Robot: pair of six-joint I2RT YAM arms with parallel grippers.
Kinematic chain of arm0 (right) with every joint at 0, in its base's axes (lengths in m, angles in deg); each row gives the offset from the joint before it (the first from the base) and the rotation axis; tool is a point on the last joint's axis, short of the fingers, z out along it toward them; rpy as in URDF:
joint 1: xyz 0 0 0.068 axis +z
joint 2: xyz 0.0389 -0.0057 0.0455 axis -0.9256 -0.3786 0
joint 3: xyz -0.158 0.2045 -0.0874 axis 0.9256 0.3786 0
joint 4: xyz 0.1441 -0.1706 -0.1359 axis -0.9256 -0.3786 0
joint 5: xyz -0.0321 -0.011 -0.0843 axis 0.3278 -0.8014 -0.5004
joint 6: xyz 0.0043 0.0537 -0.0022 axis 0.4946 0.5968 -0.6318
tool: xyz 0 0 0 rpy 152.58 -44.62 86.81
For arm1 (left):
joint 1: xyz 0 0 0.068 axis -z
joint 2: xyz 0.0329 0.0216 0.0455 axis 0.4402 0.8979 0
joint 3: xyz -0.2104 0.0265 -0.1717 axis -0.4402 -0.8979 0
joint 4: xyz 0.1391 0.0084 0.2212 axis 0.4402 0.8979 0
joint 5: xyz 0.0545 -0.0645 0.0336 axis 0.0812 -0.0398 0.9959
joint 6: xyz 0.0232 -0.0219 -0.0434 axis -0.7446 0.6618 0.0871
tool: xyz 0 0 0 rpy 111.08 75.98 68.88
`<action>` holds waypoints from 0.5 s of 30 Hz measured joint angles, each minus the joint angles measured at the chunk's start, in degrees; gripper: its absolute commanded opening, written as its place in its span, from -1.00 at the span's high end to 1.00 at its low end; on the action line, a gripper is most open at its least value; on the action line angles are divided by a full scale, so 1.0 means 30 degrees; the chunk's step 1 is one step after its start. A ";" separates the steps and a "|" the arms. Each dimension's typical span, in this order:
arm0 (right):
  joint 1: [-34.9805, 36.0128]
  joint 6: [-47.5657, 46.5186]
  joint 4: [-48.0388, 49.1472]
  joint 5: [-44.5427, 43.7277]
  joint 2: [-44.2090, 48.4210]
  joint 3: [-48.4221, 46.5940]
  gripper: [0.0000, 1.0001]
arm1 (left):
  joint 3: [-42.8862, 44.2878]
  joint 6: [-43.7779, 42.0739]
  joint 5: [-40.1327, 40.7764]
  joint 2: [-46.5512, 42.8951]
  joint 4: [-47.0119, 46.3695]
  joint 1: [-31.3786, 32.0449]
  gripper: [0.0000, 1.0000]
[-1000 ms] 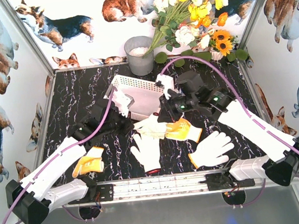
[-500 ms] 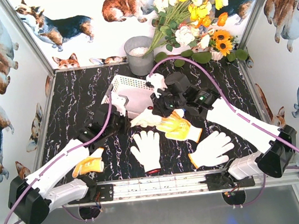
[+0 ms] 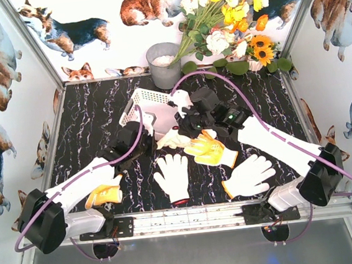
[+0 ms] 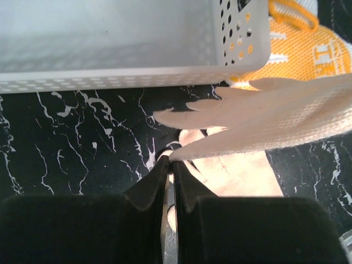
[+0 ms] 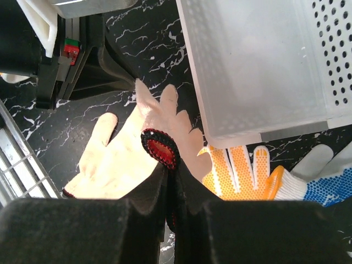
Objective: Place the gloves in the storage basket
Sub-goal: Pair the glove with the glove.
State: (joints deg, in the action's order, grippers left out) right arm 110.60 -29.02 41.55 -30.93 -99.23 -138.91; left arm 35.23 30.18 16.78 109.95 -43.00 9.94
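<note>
Since the earlier frames, the right arm has been swung leftward toward the shallow white plastic basket with lattice-perforated sides (image 3: 153,97). The cream knit glove with a red cuff (image 3: 172,140) has been carried with it, closer to the basket's near wall. The left arm's elbow has also been drawn in.

The right gripper (image 5: 166,165) is seen pressed together on the red cuff of this glove. The left gripper (image 4: 169,160) is pinched onto one of its fingertips, so the glove is stretched between the two arms. It is held just beside the basket, over the black marbled table (image 3: 87,115), and has not yet been brought above the rim.

In both wrist views, the part of the basket's floor that shows is bare, so no glove is judged to have been put inside yet. Five other gloves are left outside:
- a yellow knit glove (image 3: 210,152) lies just right of the held one
- a white knit glove (image 3: 172,175) lies flat toward the front
- a white glove with an orange cuff (image 3: 250,175) lies farther right
- an orange-yellow glove (image 3: 105,194) is partly covered by the left arm
- a white glove with a blue dotted palm (image 5: 330,190) lies by the basket's corner

The task is therefore judged to be at its first placement, with every glove still to be placed.
</note>
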 measured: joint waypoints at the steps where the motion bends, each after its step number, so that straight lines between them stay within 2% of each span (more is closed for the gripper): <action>1: 0.0029 -0.0066 0.0087 0.0036 -0.0066 0.0168 1.00 | -0.0197 0.0000 -0.0007 0.0044 -0.0095 0.0000 1.00; 15: 0.0670 -0.0211 0.0612 0.0372 -0.0699 0.0801 1.00 | -0.0736 0.0058 0.0160 0.1297 -0.0882 -0.0007 1.00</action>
State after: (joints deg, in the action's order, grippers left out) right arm 112.61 -29.66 43.39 -29.81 -101.33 -136.51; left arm 33.02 30.36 17.26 113.84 -45.64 9.92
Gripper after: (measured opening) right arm 0.057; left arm 0.004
